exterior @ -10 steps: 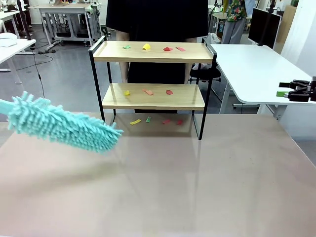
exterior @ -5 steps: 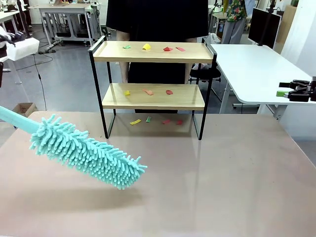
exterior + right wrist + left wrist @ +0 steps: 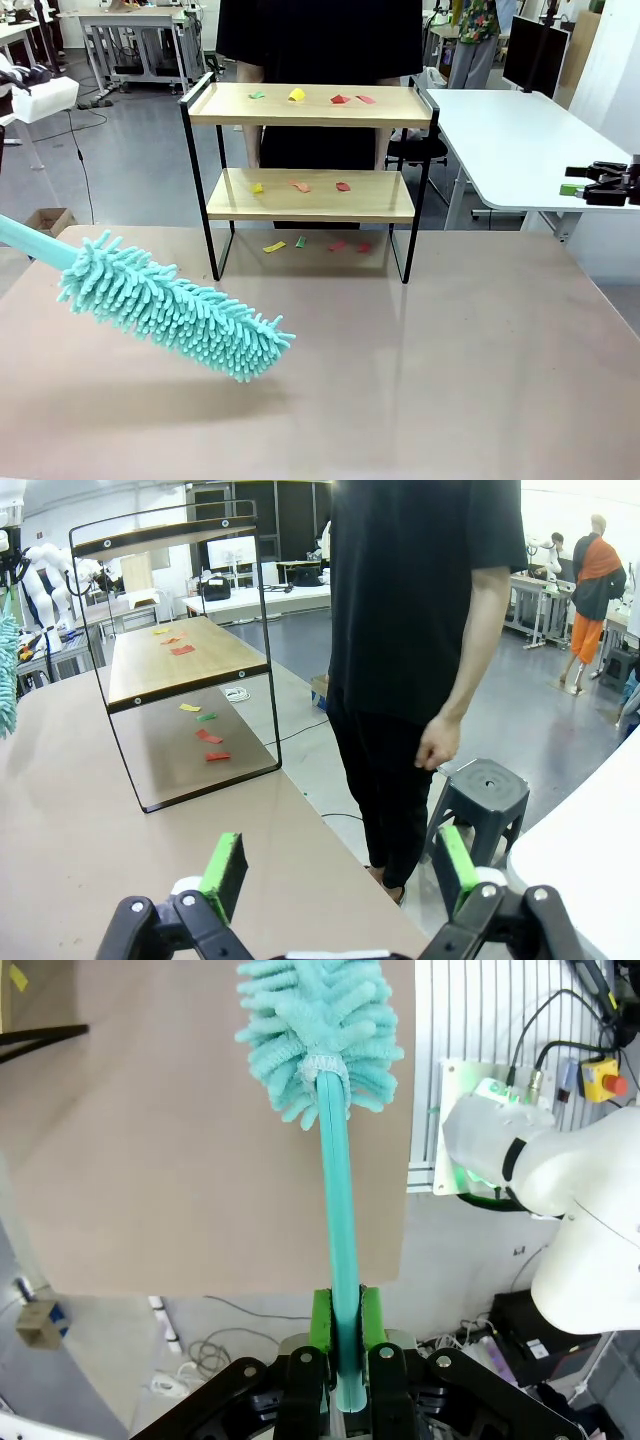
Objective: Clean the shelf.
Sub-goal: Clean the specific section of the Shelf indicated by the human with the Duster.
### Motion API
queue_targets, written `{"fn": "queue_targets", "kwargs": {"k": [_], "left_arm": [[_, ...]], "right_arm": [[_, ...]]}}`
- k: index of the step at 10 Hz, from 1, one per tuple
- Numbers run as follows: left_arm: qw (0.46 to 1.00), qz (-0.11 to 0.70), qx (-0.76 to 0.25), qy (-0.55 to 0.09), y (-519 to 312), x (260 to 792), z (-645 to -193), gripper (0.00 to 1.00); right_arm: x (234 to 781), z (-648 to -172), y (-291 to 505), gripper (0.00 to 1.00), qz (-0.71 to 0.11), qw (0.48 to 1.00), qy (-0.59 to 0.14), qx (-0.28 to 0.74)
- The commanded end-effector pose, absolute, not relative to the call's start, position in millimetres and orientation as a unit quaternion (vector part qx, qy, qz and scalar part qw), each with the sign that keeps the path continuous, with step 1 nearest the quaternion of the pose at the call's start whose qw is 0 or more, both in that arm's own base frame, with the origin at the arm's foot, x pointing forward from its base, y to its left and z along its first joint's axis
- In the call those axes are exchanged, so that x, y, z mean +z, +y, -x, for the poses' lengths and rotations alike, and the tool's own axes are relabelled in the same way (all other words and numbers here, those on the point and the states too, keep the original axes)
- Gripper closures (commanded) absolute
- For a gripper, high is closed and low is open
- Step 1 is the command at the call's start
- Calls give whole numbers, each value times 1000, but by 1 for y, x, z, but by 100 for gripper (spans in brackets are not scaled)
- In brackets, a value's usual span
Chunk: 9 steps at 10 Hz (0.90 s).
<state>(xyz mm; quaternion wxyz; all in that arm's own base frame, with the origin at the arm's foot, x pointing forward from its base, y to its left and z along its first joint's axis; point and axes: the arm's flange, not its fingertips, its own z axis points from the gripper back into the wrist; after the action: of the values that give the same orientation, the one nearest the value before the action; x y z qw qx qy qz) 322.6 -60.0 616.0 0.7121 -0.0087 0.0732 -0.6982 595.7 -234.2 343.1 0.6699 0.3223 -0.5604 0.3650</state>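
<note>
Teal duster (image 3: 175, 318): handle clamped between the green pads of the left pincer (image 3: 346, 1312). Fluffy head far out ahead of the fingertips, tilted down over the table (image 3: 450, 380). Contact with the tabletop hard to judge. Head tip cut off by the top edge in the left wrist view.
Right pincer (image 3: 340, 852): jaws spread wide, nothing between them.
Shelf (image 3: 385, 197): on the table's far side, well ahead and left of the right pincer, apart from the duster head.
Scraps (image 3: 297, 95): coloured bits on both boards and under the shelf, too small to tell the material.
Person (image 3: 420, 600): behind the shelf, cut off above the shoulders, one hand (image 3: 437, 745) hanging.
</note>
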Motion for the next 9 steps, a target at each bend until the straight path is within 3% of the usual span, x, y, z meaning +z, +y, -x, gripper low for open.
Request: {"fn": "queue_targets", "kwargs": {"k": [1, 9], "left_arm": [[712, 10, -699, 66, -60, 618, -321, 86], [712, 10, -699, 66, -60, 618, -321, 86]], "right_arm": [[346, -596, -232, 0, -322, 668, -561, 367], [346, -596, -232, 0, -322, 668, -561, 367]]}}
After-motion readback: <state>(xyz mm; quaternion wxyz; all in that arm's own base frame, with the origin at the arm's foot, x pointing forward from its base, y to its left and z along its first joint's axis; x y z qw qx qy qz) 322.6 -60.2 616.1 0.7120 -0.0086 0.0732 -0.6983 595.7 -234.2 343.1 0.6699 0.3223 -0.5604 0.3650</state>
